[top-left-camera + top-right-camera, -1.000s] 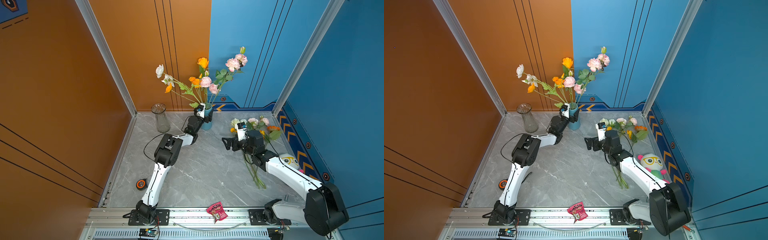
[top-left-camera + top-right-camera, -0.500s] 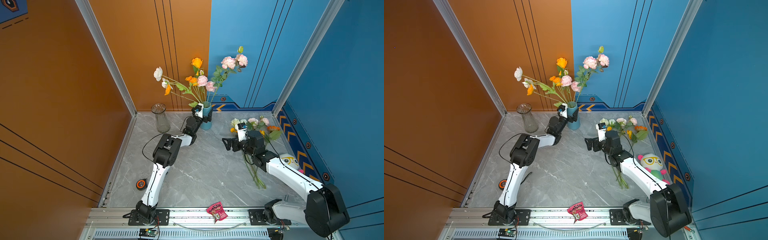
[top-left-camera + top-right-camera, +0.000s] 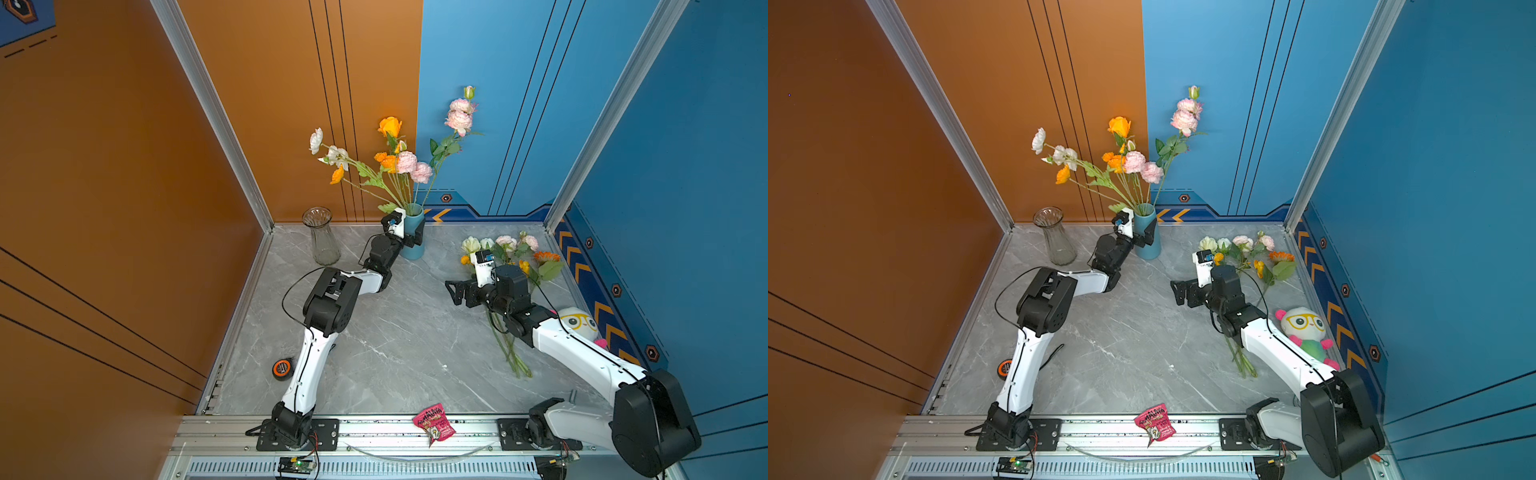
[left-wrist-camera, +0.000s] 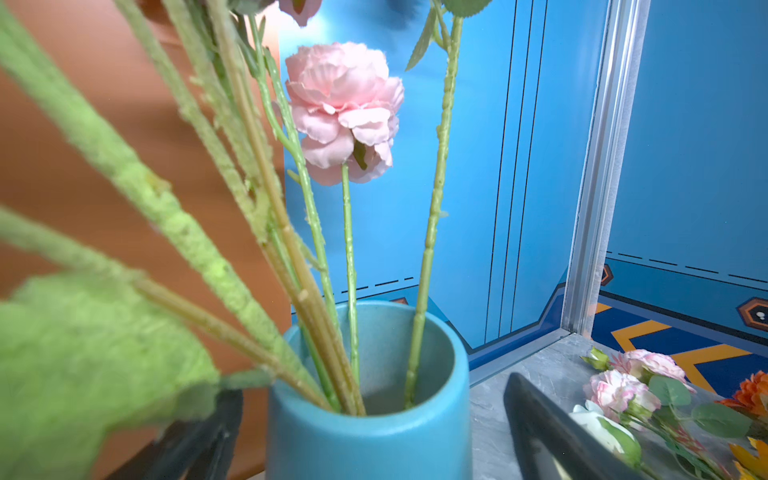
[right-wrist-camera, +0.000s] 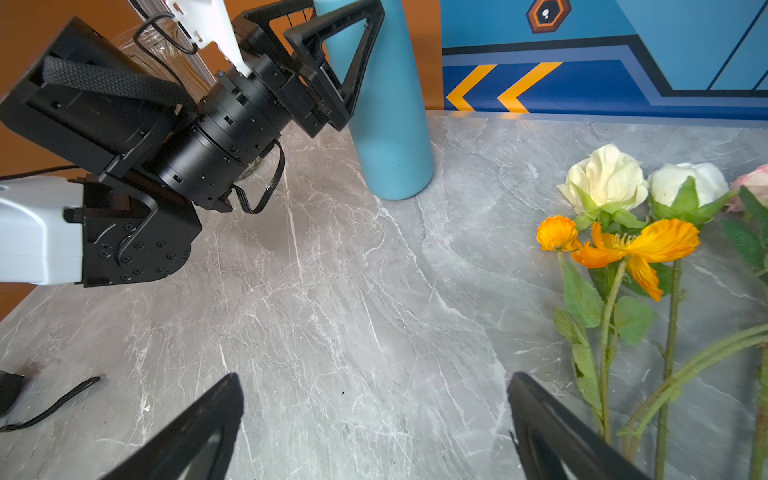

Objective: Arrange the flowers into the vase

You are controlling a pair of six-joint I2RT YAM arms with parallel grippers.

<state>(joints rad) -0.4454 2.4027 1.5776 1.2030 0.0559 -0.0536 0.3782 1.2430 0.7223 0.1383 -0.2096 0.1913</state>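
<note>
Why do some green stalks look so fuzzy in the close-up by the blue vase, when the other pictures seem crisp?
In the left wrist view the nearest stems and leaf crowd the lens and blur, while the pink bloom and blue vase are sharper; the right wrist view shows the marble table crisply; both top views are evenly lit.

On my screen the blue vase (image 4: 370, 440) looks matt and smooth, like unglazed ceramic. The glass vase (image 3: 322, 241) is clear and ribbed. The flowers (image 4: 343, 108) have cloth petals with frayed edges. Their stems (image 4: 432, 216) look plastic, and some are fuzzy. I see a grey marble-patterned surface (image 5: 374, 291), smooth with a dull sheen. The fingers (image 5: 552, 432) are matt black plastic, the rail (image 3: 374, 428) is brushed metal, the packet (image 3: 432, 424) is glossy foil and the toy (image 3: 1304, 324) is plush.
</note>
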